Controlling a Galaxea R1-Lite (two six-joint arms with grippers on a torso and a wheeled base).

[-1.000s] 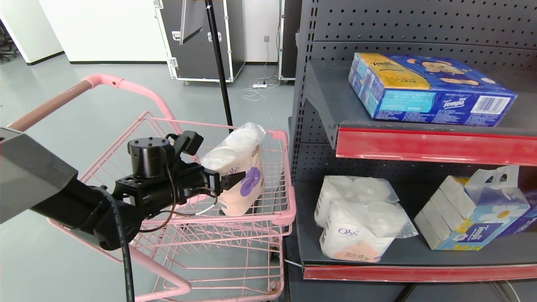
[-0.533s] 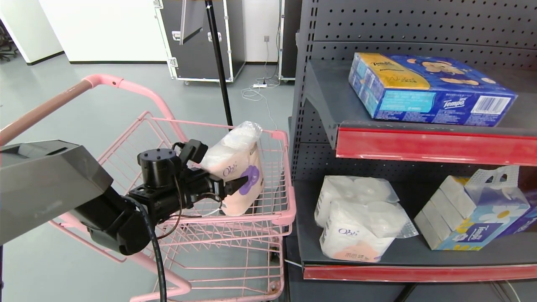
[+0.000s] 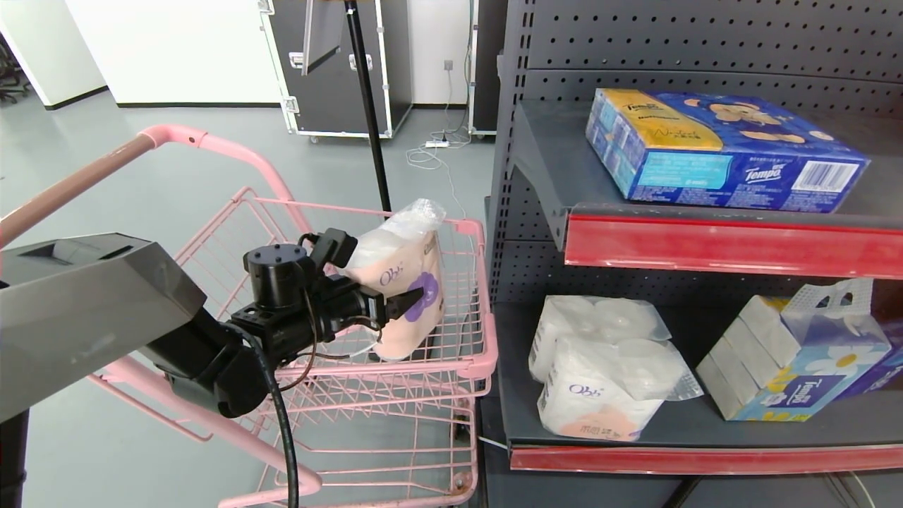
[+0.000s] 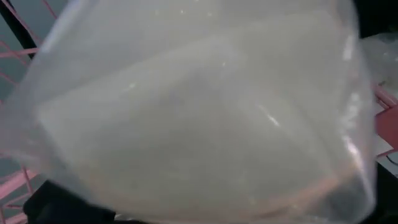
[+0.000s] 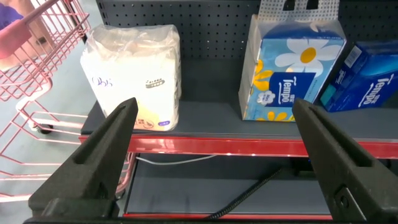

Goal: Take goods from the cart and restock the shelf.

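A plastic-wrapped toilet paper pack (image 3: 403, 271) stands tilted in the pink cart (image 3: 487, 331), against its far right corner. My left gripper (image 3: 395, 300) is open around its lower half, with one black finger (image 3: 408, 299) across the front of the purple print. The left wrist view has the pack's clear wrap (image 4: 199, 118) right up against the camera. My right gripper (image 5: 214, 109) is open, its fingers wide apart, level with the lower shelf (image 5: 249, 144) and pointing at it.
The lower shelf (image 3: 705, 423) holds a toilet paper pack (image 3: 600, 374) (image 5: 134, 78) and a blue flowered tissue pack (image 3: 797, 360) (image 5: 292, 68). A blue tissue box (image 3: 719, 152) lies on the upper shelf. A black pole (image 3: 370, 106) stands behind the cart.
My left arm pushed forward and to the right, deeper into the cart. The pack between its fingers tilted and rose slightly.
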